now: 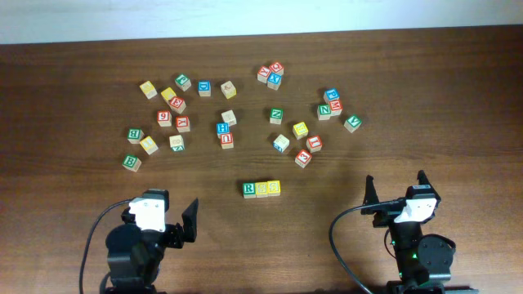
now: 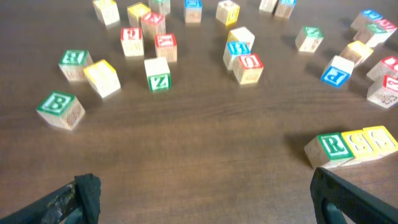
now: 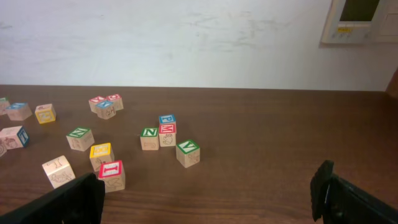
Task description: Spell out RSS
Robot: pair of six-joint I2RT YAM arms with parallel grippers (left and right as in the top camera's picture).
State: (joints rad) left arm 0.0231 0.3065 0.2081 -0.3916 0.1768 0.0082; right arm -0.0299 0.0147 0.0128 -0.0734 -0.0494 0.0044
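Observation:
The green R cube (image 1: 249, 189) and two yellow S cubes (image 1: 261, 189) (image 1: 274, 188) sit touching in a row at the table's front middle. In the left wrist view the R cube (image 2: 333, 147) and the two yellow cubes (image 2: 357, 144) (image 2: 380, 140) show at the right. My left gripper (image 1: 181, 222) (image 2: 202, 199) is open and empty at the front left, well left of the row. My right gripper (image 1: 395, 189) (image 3: 208, 196) is open and empty at the front right.
Several other letter cubes lie scattered across the far half of the table, among them a green B cube (image 1: 131, 162) (image 2: 59, 109) at the left and a green V cube (image 1: 352, 123) (image 3: 188, 152) at the right. A pale wall (image 3: 186, 37) stands behind the table.

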